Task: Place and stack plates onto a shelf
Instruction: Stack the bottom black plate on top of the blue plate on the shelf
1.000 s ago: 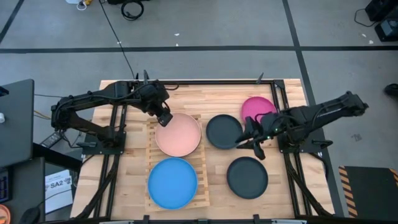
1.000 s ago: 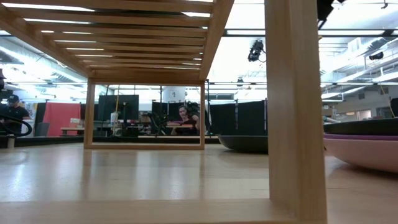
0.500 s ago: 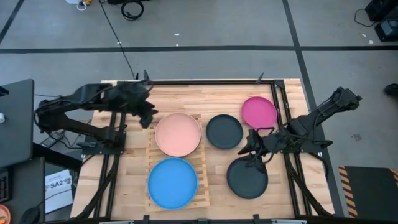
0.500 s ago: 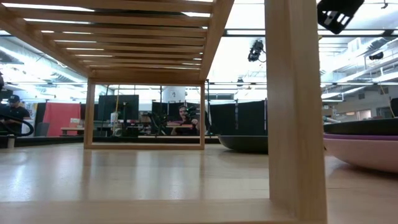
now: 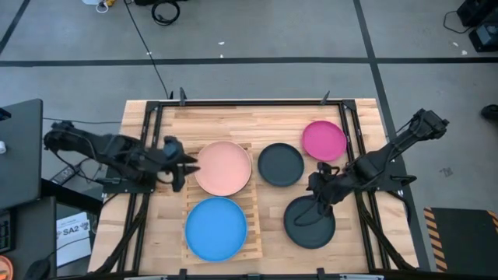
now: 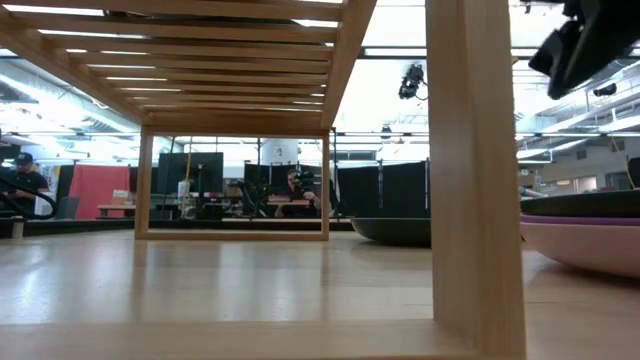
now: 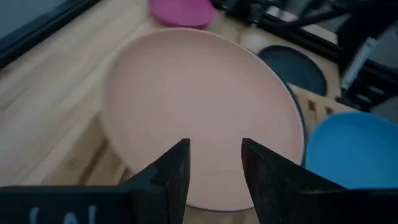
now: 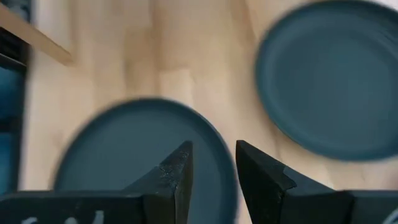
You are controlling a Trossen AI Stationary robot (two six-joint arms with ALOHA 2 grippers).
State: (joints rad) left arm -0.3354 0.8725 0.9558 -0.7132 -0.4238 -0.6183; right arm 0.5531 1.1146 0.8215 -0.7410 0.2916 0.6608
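a plank tabletop (image 5: 233, 124) stands on grey floor, an open room with a seated person (image 6: 296, 190) beyond it. nearest the front edge, a blue plate (image 5: 215, 228) lies on the slatted shelf (image 5: 253, 201), and a dark grey plate (image 5: 309, 222) sits on the wood to its right. the right gripper (image 5: 320, 192) hangs above that plate's far rim, fingers (image 8: 176, 176) parted and empty. behind the blue one, a salmon pink plate (image 5: 223, 167) rests on the shelf; the left gripper (image 5: 184, 167) is just beside its left edge, fingers (image 7: 172, 177) apart, gripping nothing. farther back lie a second dark plate (image 5: 280, 164) and a magenta plate (image 5: 324, 140).
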